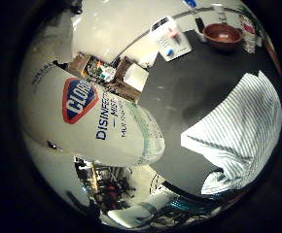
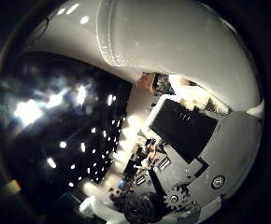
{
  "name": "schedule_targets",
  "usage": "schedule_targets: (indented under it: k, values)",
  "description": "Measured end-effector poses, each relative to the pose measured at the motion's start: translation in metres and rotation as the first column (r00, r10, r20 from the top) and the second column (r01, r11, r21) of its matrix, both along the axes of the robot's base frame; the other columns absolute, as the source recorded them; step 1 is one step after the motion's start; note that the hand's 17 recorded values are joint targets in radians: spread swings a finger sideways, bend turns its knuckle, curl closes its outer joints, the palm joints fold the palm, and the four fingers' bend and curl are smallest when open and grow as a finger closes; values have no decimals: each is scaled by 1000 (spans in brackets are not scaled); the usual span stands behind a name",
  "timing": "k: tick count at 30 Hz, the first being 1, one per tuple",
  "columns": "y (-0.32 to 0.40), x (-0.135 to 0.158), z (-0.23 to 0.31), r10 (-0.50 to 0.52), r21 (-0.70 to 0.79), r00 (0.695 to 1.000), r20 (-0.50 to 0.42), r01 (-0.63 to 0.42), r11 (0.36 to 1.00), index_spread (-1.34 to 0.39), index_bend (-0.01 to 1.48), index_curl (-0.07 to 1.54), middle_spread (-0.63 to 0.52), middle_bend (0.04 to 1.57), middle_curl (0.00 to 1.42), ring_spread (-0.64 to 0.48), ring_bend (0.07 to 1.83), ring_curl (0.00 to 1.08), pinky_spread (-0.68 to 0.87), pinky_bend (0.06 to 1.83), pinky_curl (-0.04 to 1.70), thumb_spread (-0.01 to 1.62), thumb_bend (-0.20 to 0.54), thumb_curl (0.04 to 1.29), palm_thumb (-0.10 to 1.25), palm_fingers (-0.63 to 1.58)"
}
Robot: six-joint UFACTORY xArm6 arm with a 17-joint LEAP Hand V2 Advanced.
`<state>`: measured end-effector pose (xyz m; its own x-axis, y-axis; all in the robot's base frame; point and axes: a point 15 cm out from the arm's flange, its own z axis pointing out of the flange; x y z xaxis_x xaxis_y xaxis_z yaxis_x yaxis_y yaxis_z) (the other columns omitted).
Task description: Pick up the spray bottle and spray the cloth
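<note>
Little-finger palm view is showing the spray bottle (image 1: 90, 121) filling much of the frame, so it is sitting right against my palm. Thumb-side view is showing the hand (image 2: 187, 140) with a finger part lying beside the bottle body; I am reading that as grasping the bottle. The striped cloth (image 1: 238, 131) is lying on the dark bench (image 1: 180, 92), out ahead of the palm and apart from the bottle. Risk: the smooth rounded body is prone to slipping or rotating when I squeeze, sending spray off target. A brown bowl (image 1: 222, 35) and a box (image 1: 172, 41) are sitting beyond the cloth; open bench is lying between.
</note>
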<state>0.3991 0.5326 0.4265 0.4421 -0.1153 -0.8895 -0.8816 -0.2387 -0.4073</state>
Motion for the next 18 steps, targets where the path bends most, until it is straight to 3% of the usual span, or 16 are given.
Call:
schedule_targets:
  k: [3,10,13,18]
  values:
    - [20,-31,-11,82,2,996,18,-82,997,-290,1106,694,-191,1311,706,-212,1429,587,-316,1295,615,626,-19,1003,956,1216]
    - [44,-61,-47,166,-17,982,84,-166,986,-288,1108,691,-190,1312,706,-213,1431,587,-323,1288,619,603,-20,1003,958,1210]
    - [46,-60,-70,178,-53,978,106,-173,983,-289,1112,692,-190,1312,706,-213,1430,587,-324,1286,621,597,-20,1003,958,1210]
    - [37,-32,-103,138,-99,980,144,-124,987,-289,1113,693,-190,1317,705,-213,1431,587,-325,1285,624,593,-20,1001,958,1210]
